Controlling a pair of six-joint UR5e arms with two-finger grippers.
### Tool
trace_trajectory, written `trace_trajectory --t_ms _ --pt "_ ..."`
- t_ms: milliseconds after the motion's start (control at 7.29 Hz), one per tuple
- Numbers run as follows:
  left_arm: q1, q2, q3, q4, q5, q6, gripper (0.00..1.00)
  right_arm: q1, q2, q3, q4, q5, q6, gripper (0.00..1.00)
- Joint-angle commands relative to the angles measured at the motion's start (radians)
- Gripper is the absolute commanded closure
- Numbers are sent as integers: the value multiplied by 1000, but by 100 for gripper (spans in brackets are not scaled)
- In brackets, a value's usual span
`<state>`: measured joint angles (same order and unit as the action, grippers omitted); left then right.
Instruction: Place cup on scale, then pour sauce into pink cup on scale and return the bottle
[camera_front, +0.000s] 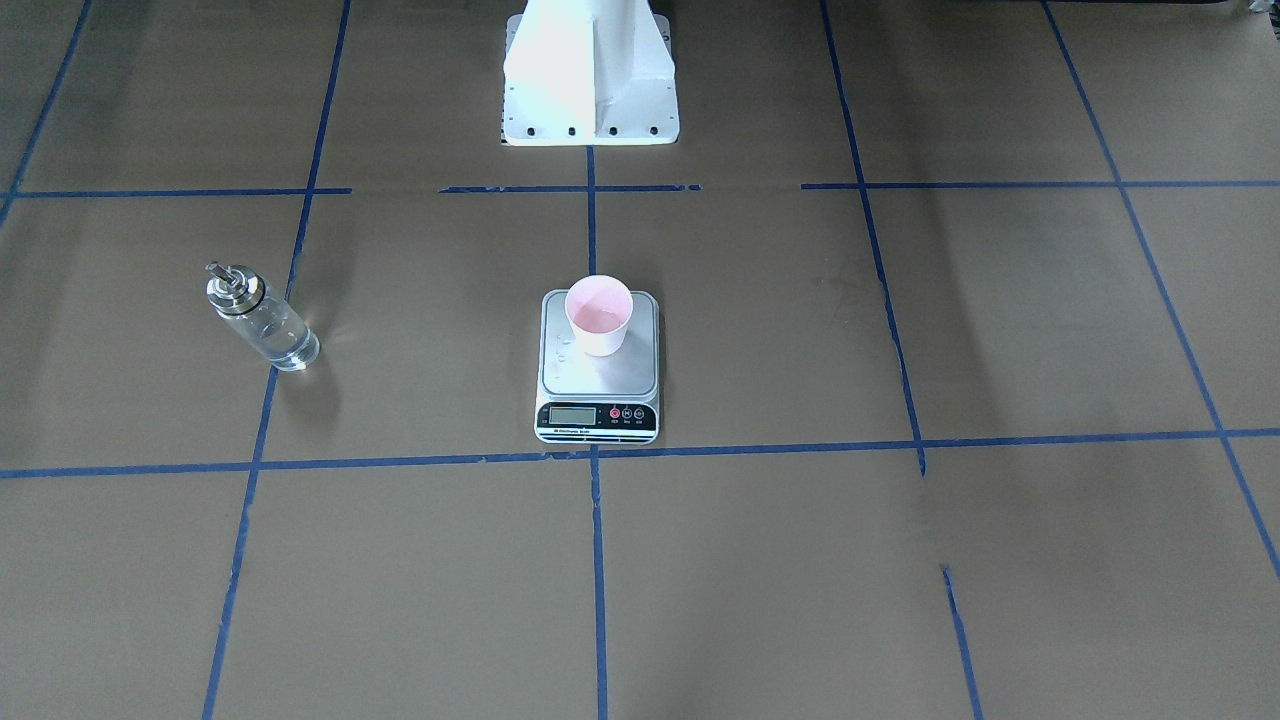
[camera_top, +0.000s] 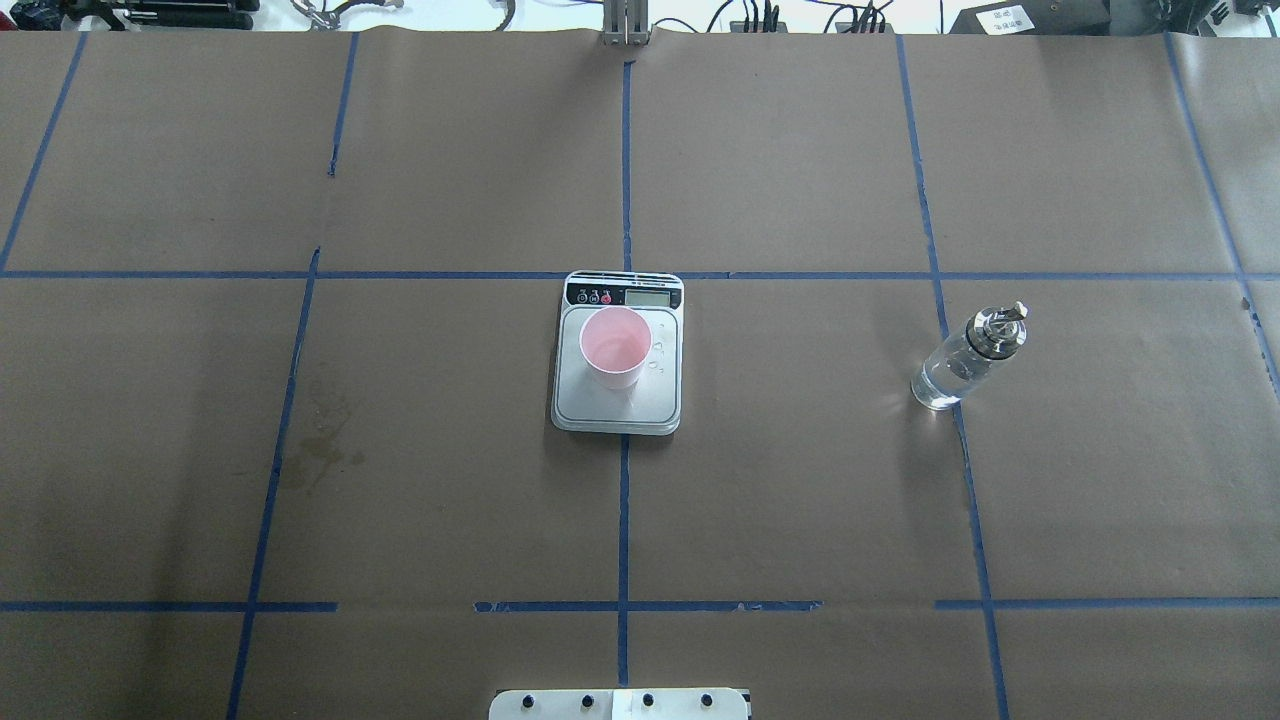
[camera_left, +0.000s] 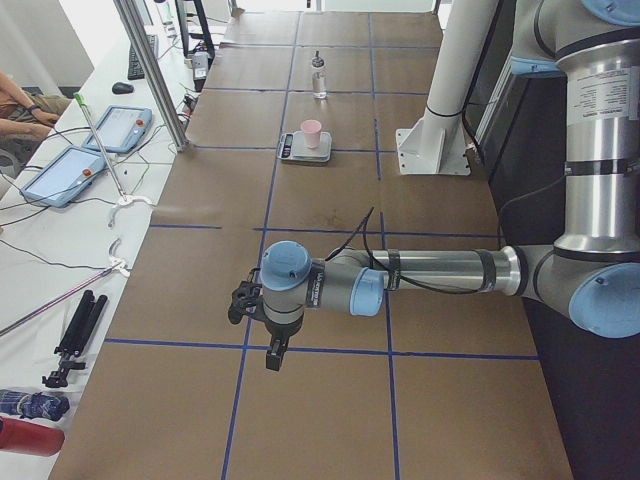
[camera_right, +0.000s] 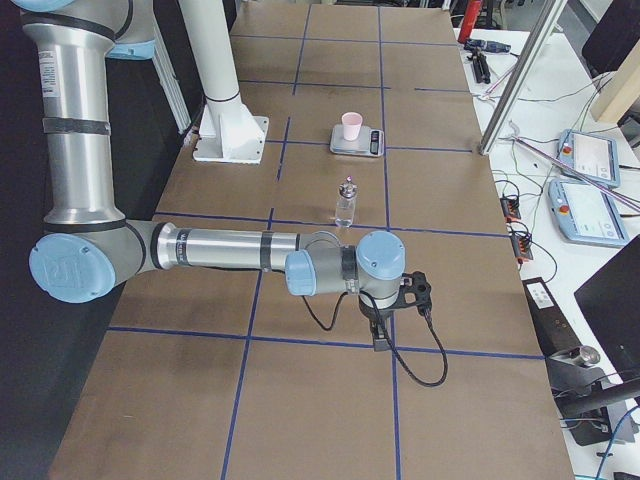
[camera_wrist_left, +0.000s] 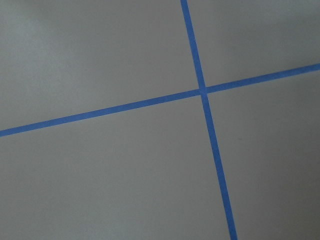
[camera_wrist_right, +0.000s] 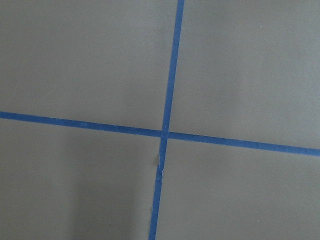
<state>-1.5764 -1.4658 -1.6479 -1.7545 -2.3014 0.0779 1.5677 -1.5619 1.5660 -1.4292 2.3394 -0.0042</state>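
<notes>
The pink cup stands upright on the rear part of the scale at the table's middle; it also shows in the overhead view on the scale. A few water drops lie on the steel platform beside the cup. The clear glass bottle with its metal spout stands upright on the table, well apart on the robot's right. No stream of sauce shows. My left gripper and my right gripper hang over bare paper at the table's ends, far from these things; I cannot tell whether they are open or shut.
The white robot base stands behind the scale. Blue tape lines grid the brown paper. A faint stain marks the paper on the robot's left. Side tables hold tablets and cables, with metal posts at the table's far edge.
</notes>
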Motion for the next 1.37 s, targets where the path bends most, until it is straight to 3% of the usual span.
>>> trace_trajectory --t_ms 0,1235 --pt "-1 5 0 -13 -23 -4 0 0 0 2 1 9 1 0" --pt "-1 1 -1 -26 -24 -197 0 -2 0 2 -8 14 1 0"
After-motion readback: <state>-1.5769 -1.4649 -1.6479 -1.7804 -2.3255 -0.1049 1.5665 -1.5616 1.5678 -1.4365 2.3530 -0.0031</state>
